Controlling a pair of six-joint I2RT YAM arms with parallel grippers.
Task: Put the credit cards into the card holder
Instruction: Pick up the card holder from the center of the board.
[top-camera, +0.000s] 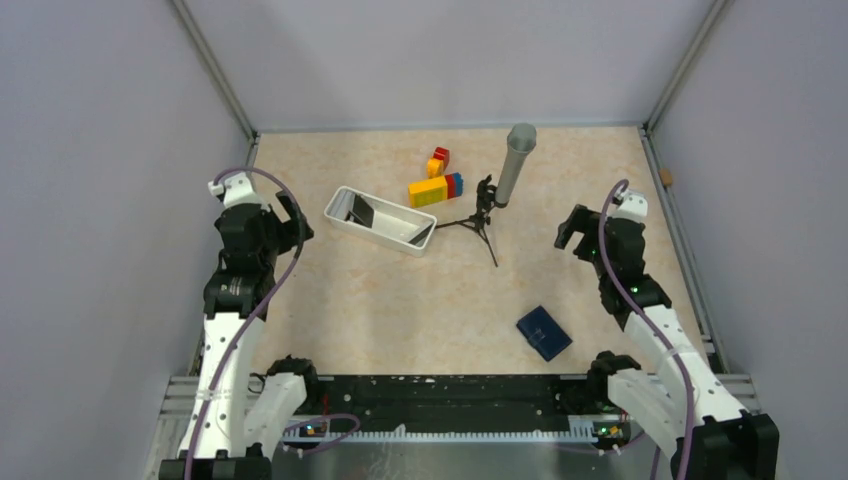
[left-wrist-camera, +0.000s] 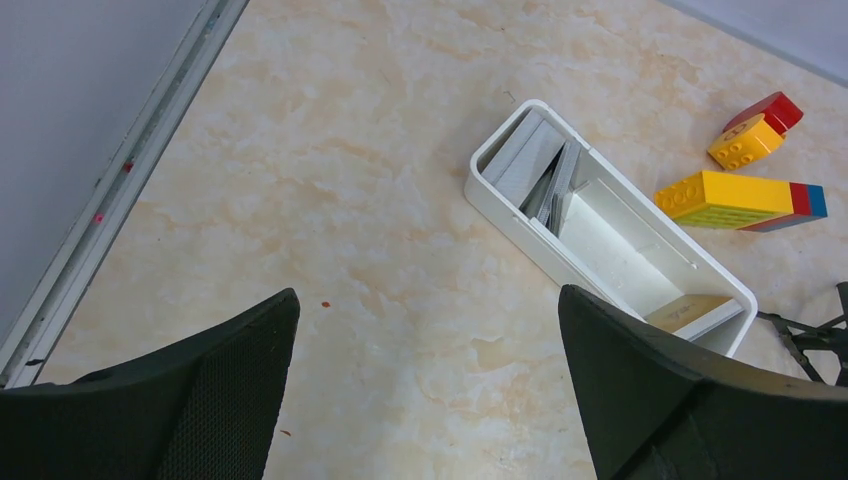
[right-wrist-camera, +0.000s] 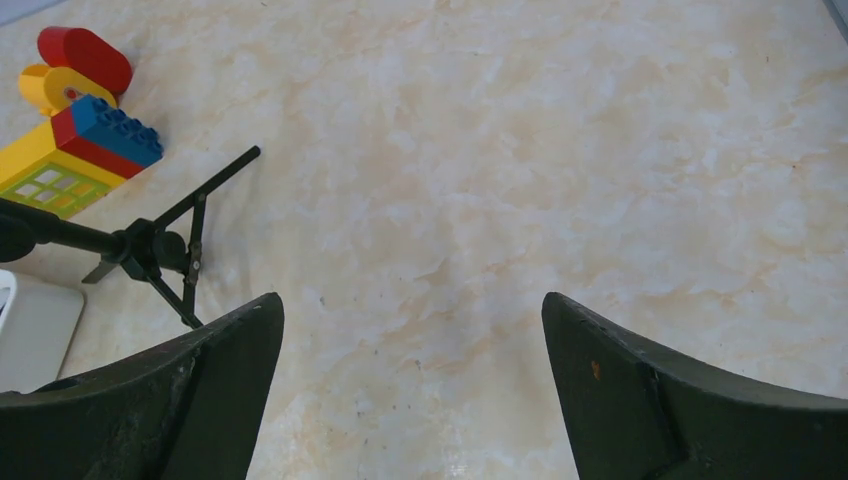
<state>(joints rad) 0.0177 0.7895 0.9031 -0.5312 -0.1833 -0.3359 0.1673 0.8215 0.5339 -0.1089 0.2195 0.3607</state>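
The credit cards lean inside a white tray (top-camera: 372, 233) at the back left: one dark card (top-camera: 361, 210) at its left end, another (top-camera: 423, 236) at its right end. In the left wrist view the cards (left-wrist-camera: 537, 165) stand on edge in the tray (left-wrist-camera: 520, 228). The navy card holder (top-camera: 544, 333) lies closed on the table, front right. My left gripper (top-camera: 293, 217) (left-wrist-camera: 428, 295) hangs open left of the tray, holding nothing. My right gripper (top-camera: 570, 230) (right-wrist-camera: 411, 298) is open and empty over bare table, behind the card holder.
Yellow, red and blue toy blocks (top-camera: 437, 185) lie behind the tray. A small black tripod (top-camera: 480, 222) carrying a grey cylinder (top-camera: 516, 162) stands just right of the tray. Grey walls and metal rails close in the table on three sides.
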